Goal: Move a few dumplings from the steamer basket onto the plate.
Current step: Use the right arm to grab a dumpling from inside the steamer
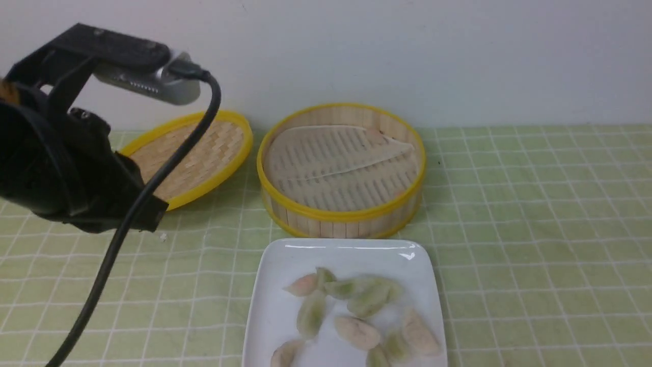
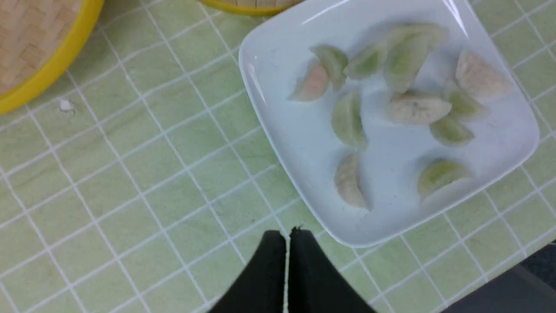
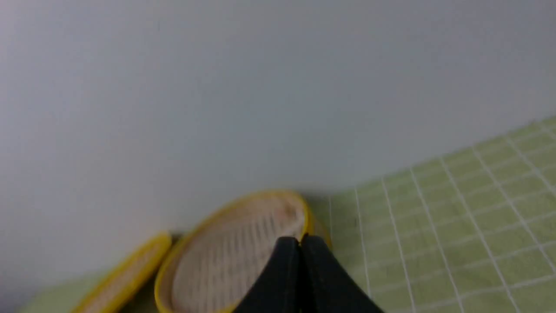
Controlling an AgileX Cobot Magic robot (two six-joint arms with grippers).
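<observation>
Both my left fingers [image 2: 292, 238] and right fingers [image 3: 304, 244] are pressed together, holding nothing. The dumplings [image 1: 367, 298] lie on the plate [image 1: 285, 265], near the steamer basket [image 1: 336, 216]. I think the job is nearly done, so I would lift the left arm [image 1: 61, 173] straight up, clear of the plate's corner. (A pink bit [image 1: 375, 135] by the basket's far wall is too blurry to name.) The front view cuts off the plate's near edge.

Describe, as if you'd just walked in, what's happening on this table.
Nothing is being held: the left pincer and the right pincer are both shut and empty. Around ten dumplings lie on the white square plate, in front of the bamboo steamer basket, which shows mainly its liner. The woven lid sits left of it.
</observation>
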